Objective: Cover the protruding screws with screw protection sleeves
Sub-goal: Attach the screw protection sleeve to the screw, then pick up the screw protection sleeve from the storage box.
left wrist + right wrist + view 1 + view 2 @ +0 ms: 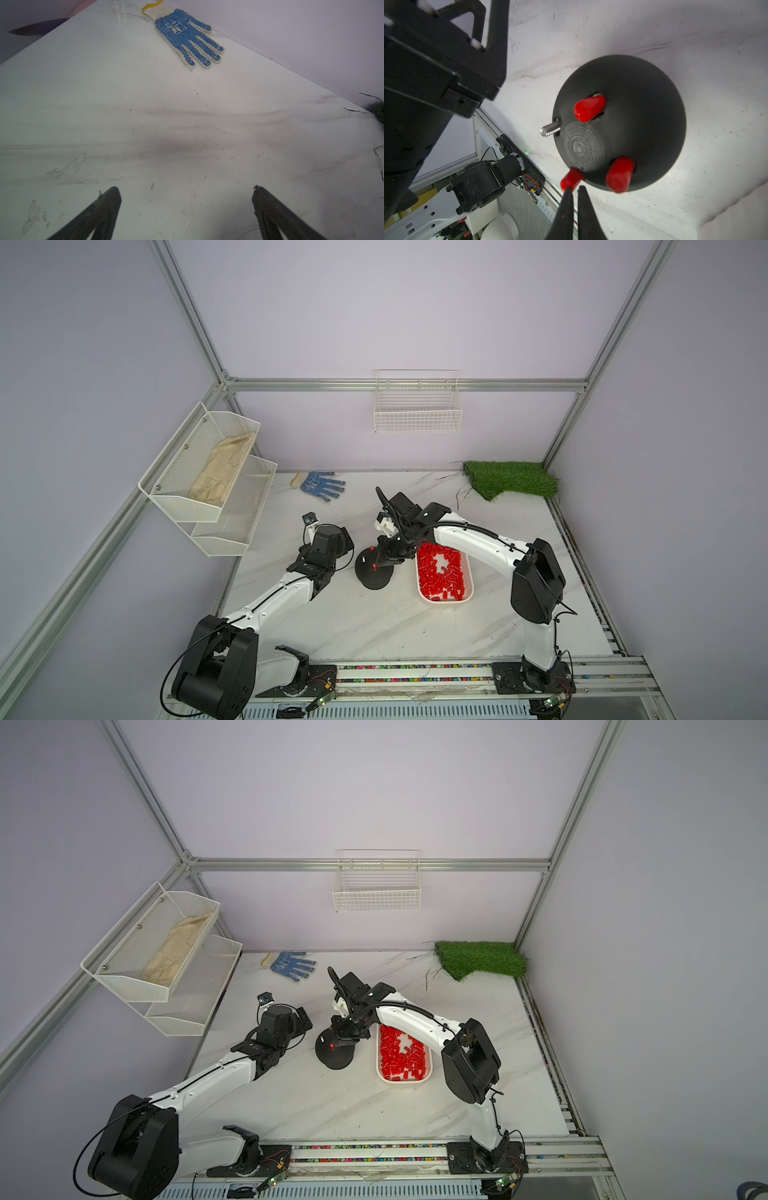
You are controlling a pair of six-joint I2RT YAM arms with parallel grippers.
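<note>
A round black domed base (643, 116) stands on the table, in both top views (374, 578) (334, 1058) left of the tray. Three of its protruding screws wear red screw protection sleeves (588, 109) (619, 175) (572, 179). One bare silvery screw (550, 131) sticks out sideways. My right gripper (575, 188) is shut with nothing between its fingers, its tips at the end of the nearest sleeve. Loose red sleeves (440, 576) fill a white tray (444, 602). My left gripper (186, 189) hangs open over bare table.
A blue-dotted work glove (187, 37) lies by the back wall. A green turf patch (509, 479) sits in the back right corner. White mesh shelves (208, 477) hang at the left, and a wire basket (417, 408) hangs on the back wall.
</note>
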